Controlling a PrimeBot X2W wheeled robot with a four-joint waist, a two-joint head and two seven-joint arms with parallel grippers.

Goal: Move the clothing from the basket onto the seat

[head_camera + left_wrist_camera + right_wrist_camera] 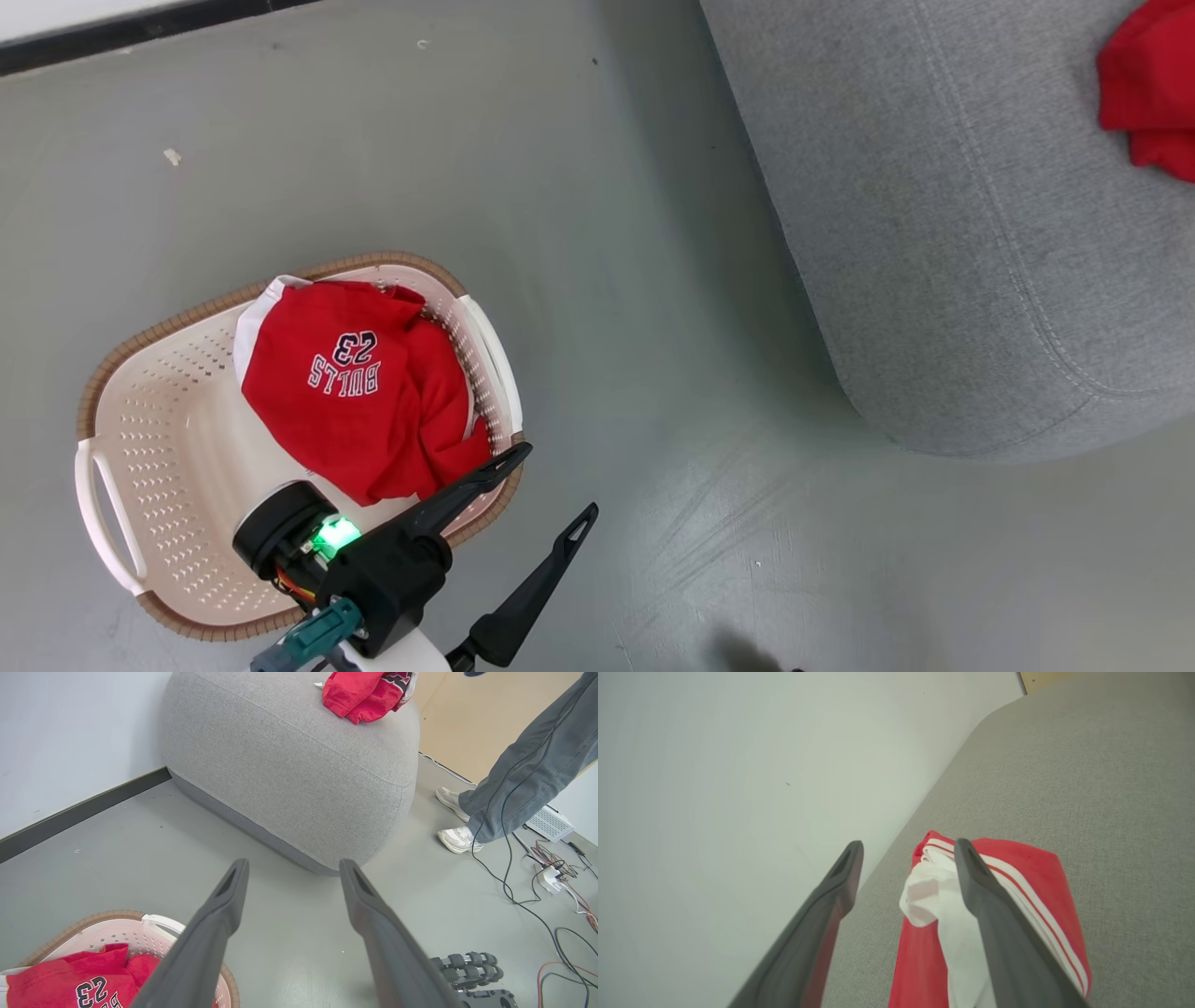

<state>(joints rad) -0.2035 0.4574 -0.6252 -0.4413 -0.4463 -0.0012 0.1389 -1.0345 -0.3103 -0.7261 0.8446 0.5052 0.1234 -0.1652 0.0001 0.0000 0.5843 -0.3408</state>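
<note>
1 printed garment (359, 401), red and lettered "BULLS 23", lies heaped in the basket (159, 448) on the floor (607, 233), against the basket wall that faces the seat (934, 233). A 2nd garment (1031, 882), red with white bands, rests on that seat.

Your left jaws stand wide apart and hold nothing. They are poised over the basket's near rim with both tips pointing out toward the seat, so the printed garment sits behind and to the left of them, not between them. Its long axis runs roughly along that wall, from far rim to near rim.

Your right jaws, also spread and empty, hang over the 2nd garment, well apart from the basket. The left arm is plainly nearer. In my judgement it must swing back and tip down over the heap before closing.
</note>
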